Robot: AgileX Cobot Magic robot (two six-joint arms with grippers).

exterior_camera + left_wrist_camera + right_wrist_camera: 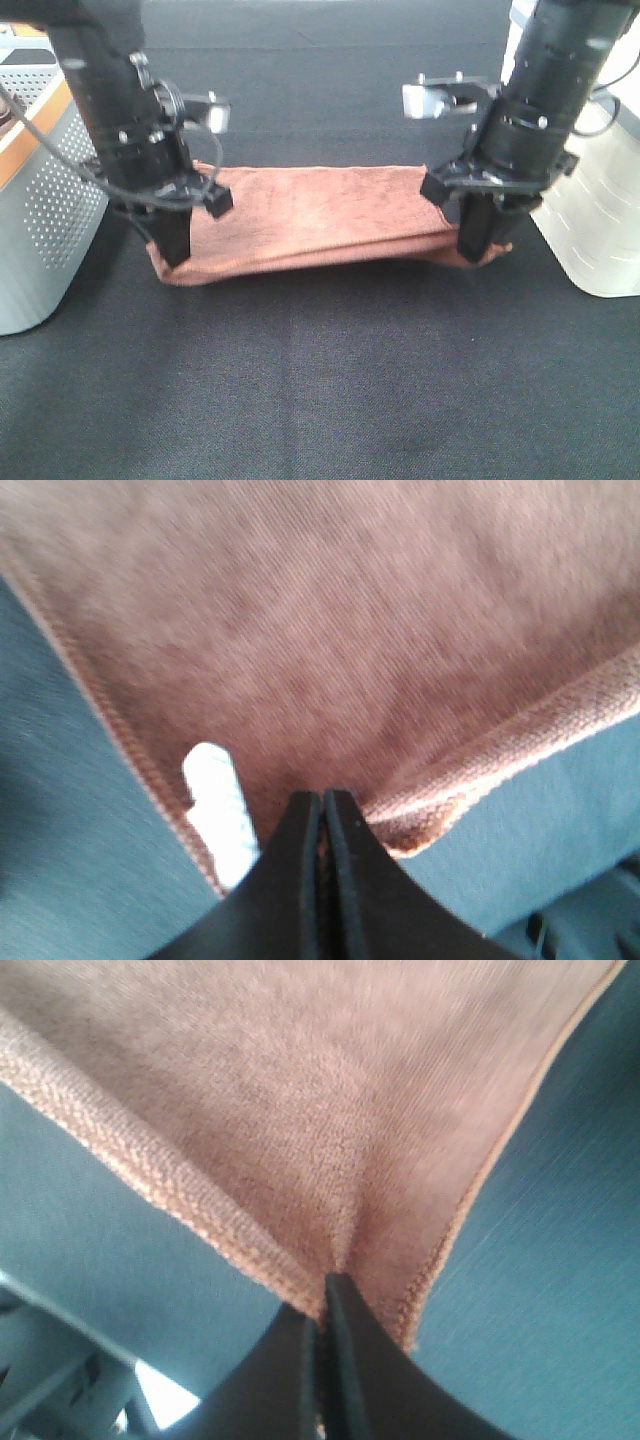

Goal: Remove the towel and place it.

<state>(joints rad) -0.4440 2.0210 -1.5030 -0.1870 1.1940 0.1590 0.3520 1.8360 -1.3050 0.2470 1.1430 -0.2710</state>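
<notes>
- The towel (pixel 320 215) stretches across the middle of the exterior view, with its long axis running left to right. Its near edge sags slightly toward the tabletop (pixel 320 380).
- The left gripper (pixel 176 245) has its jaws closed on the towel's lower-left corner, and in its wrist view a white tag (pixel 220 810) lies just beside them.
- The right gripper (pixel 478 245) pinches the lower-right corner, jaws closed on the hem.
- Each arm holds one end, so neither is nearer. Placing the towel likely needs both to move together.
- A perforated box (pixel 40 200) stands at the left edge and a white container (pixel 600 220) at the right.
</notes>
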